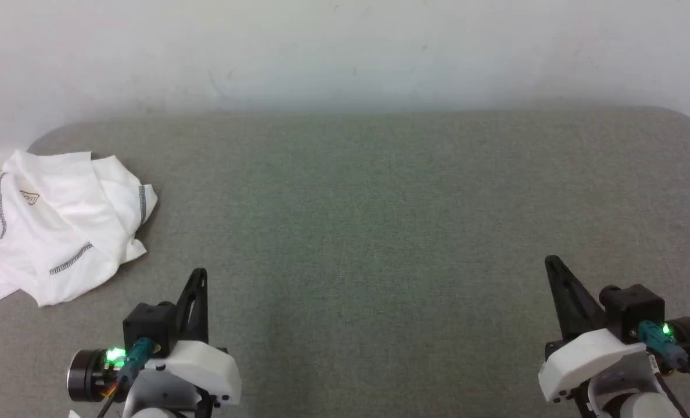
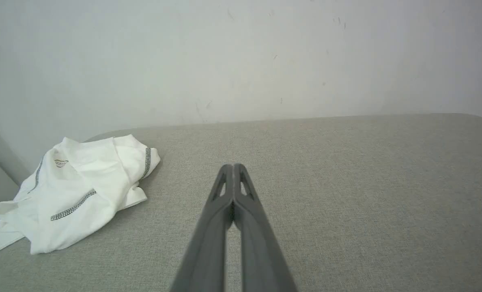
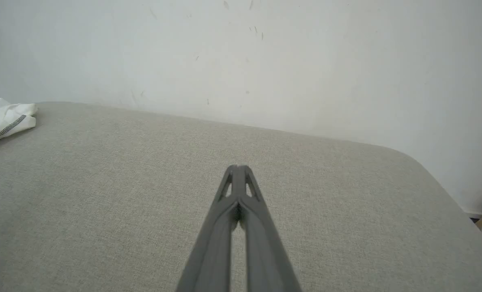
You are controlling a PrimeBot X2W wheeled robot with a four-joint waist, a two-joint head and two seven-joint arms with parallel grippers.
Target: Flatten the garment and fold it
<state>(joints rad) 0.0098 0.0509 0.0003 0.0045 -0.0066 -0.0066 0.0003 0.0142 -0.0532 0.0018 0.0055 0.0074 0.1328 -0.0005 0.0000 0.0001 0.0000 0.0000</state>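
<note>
The garment (image 1: 60, 232), thin white cloth with dark stitched seams, is lying crumpled at the far left corner of the grey woven worktop (image 1: 380, 232), its long axis running toward the near left edge. The left tool (image 1: 198, 274) and right tool (image 1: 550, 261) are pinching closed, empty.

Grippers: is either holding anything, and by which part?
Nothing is held. The left gripper and right gripper are shut empty; the shirt lies crumpled at the table's left, untouched.
</note>
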